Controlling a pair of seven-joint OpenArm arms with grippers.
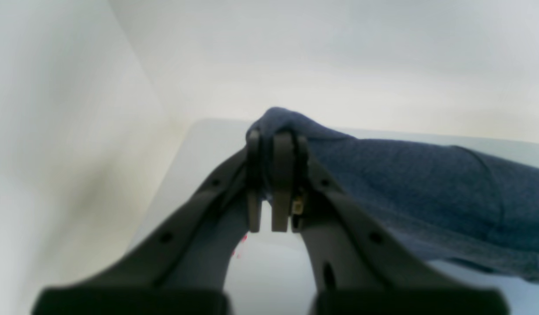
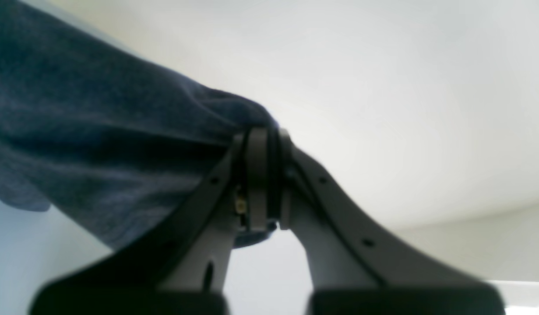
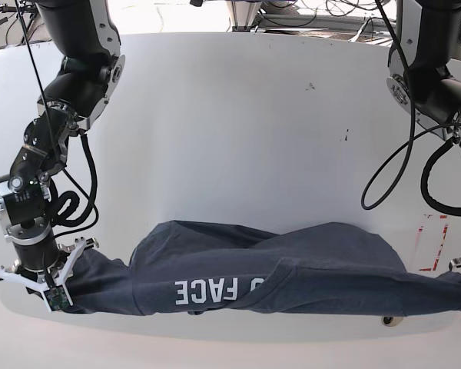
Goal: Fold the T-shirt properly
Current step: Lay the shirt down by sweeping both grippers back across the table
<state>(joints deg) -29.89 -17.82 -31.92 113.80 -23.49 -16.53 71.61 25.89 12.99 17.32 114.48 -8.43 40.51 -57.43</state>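
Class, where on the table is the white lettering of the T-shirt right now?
In the base view, the white lettering sits on the T-shirt near the table's front edge, left of centre, closer to the right end effector than the left.

- Robotics lab or test bench, not a home.
- Wide white table [image 3: 238, 115], curved far edge, a few dark scuffs, red tape marks [image 3: 430, 242] near one side.
- Two black-and-silver arms [image 3: 58, 115] mounted at the table's far corners.
- Loose black cables [image 3: 388, 173] hang from the arms; more wiring and metal frame bits [image 3: 292, 11] behind the table.
- Plain white walls in wrist views.
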